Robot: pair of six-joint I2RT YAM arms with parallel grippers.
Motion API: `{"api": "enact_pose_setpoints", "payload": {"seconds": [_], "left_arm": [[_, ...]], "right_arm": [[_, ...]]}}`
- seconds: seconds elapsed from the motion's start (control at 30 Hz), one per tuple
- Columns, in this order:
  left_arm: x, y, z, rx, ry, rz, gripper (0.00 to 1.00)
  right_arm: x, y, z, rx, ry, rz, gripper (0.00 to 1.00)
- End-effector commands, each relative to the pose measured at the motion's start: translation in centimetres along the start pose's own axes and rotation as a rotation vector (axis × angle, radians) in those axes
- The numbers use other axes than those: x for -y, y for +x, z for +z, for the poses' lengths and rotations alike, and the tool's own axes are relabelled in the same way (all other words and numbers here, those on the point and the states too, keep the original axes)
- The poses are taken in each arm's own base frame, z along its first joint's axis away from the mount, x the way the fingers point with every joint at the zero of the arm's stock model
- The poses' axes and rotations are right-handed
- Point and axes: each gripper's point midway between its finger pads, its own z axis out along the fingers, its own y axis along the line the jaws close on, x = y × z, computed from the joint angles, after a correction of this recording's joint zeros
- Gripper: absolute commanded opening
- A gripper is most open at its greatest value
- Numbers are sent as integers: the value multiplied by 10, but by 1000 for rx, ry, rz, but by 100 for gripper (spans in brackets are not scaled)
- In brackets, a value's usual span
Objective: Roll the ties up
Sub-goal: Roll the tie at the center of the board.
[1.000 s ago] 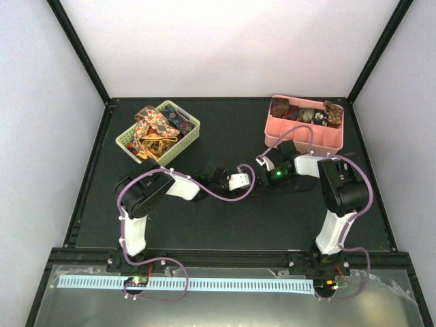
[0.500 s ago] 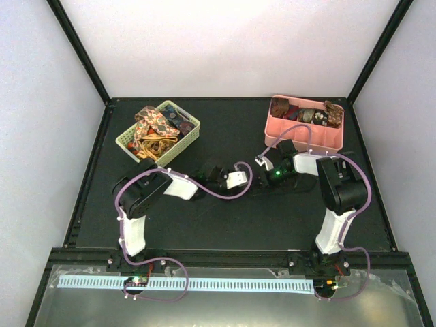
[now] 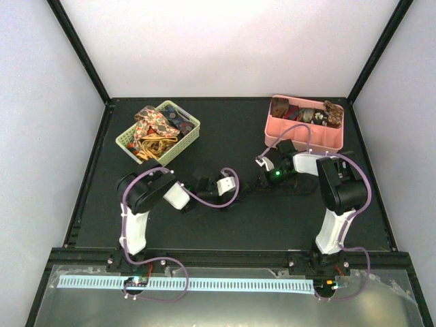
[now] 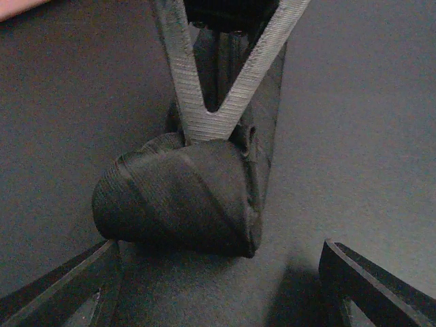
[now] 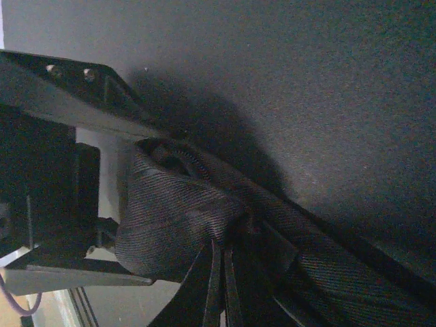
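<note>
Pinching the part-rolled dark tie (image 4: 180, 204) at centre frame on the tabletop (image 4: 361, 102), the right tool (image 4: 212, 128) is clamped shut; the left tool (image 4: 218, 286), wide apart and empty, flanks it from below, the loose strip running upward.

A: What stands on the black table mat (image 3: 272, 225)?
B: A pale green slatted basket (image 3: 182, 140) at the far left and a pink tray (image 3: 328, 142) at the far right, well apart.
A: And around the table?
B: White walls (image 3: 225, 48) behind and at both sides, with black frame posts (image 3: 78, 51) in the corners. Along the near edge, a white slotted strip (image 3: 225, 284) lies across a shiny metal sheet (image 3: 231, 310).
</note>
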Motion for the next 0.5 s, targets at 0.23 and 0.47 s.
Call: {"api": "enact_pose_setpoints", "payload": {"seconds": [0.23,0.47], "left_arm": [[-2,-24,23,229,63,-12,84],[3,-21,37,197,114,-15,64]], "right_arm": [[29,23,8,-91,124,47,2],[30,23,11,-100,112,58,2]]}}
